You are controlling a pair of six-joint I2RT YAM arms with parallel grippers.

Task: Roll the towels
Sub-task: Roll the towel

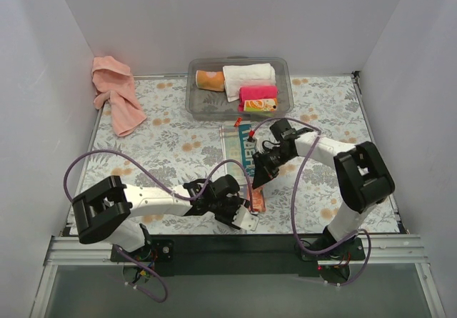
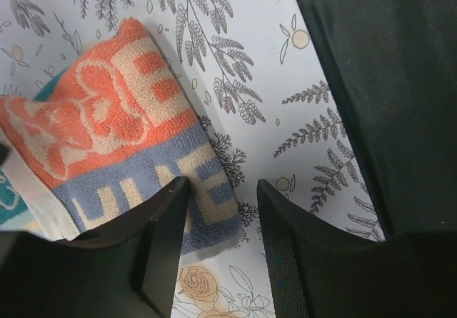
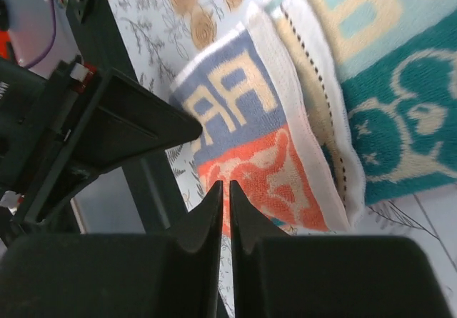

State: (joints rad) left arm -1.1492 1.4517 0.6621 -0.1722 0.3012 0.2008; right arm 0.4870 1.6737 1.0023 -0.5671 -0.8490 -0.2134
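At the table's [image 1: 171, 153] near edge one patterned cloth [image 2: 121, 118] lies, its near end folded, woven letters partly readable. The left gripper [image 2: 221, 189] gapes over its corner; the right gripper [image 3: 223, 186] is nearly closed, empty. Far-left corner: one pink towel [image 1: 114, 93]. Far edge: one bin [image 1: 193, 103], four rolls [image 1: 248, 75].

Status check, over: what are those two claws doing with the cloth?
Left gripper open, over cloth corner. Right gripper nearly shut at cloth's near end. Pink towel unrolled, far left.
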